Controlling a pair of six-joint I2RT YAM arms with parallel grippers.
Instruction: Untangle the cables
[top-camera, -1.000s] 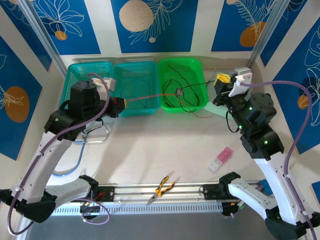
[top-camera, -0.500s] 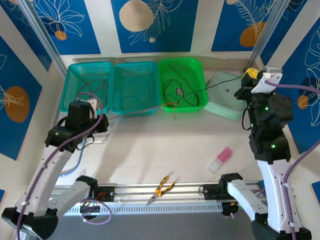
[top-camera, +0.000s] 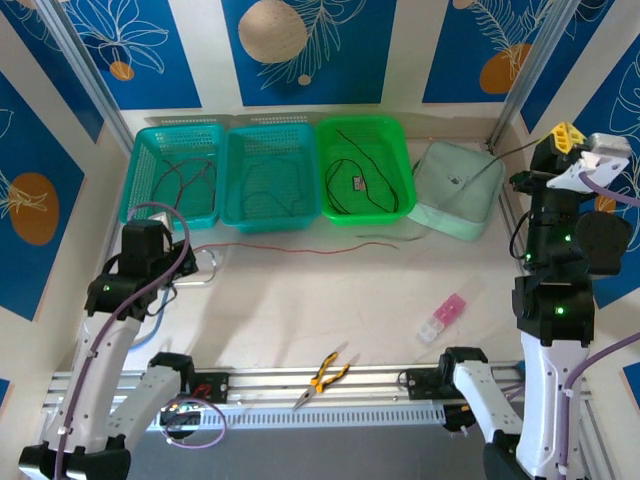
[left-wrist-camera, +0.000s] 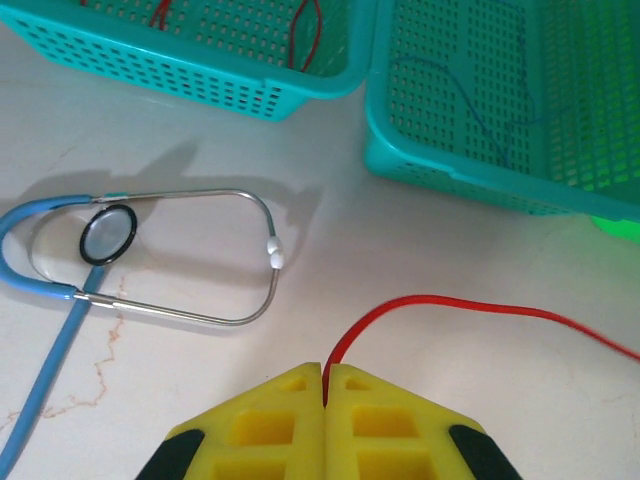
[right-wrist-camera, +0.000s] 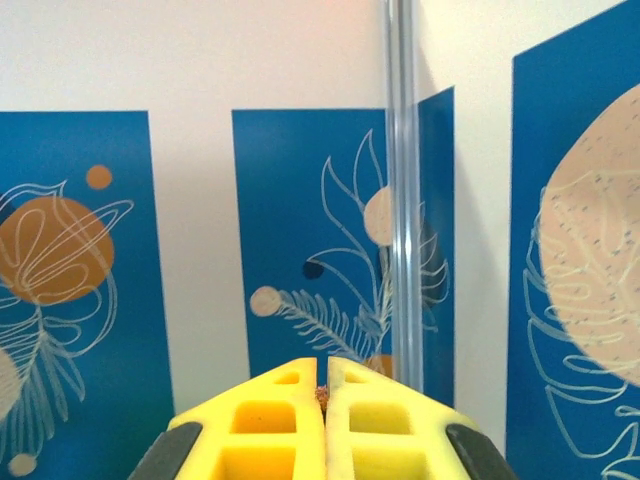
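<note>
Cables (top-camera: 262, 178) spread out across baskets and table, each gripper clamped on one strand.

Left gripper (left-wrist-camera: 323, 376), low over the table at the left: yellow fingers pressed together, nipping the end of the red cable (left-wrist-camera: 470, 306). That cable lies slack on the tabletop, running rightward along the front of the baskets. A stethoscope (left-wrist-camera: 186, 252) lies just beside the gripper. Right gripper (right-wrist-camera: 324, 374), held high at the far right and facing the wall panels: jaws closed, a brownish wire end (right-wrist-camera: 321, 394) caught in the seam. From above, a black cable (top-camera: 362, 182) is coiled in the green basket (top-camera: 340, 215). Thin red and dark strands lie in the left teal basket (top-camera: 135, 195), and a blue-grey one in the middle teal basket (top-camera: 270, 222). Pliers (top-camera: 325, 375) near the front rail.
</note>
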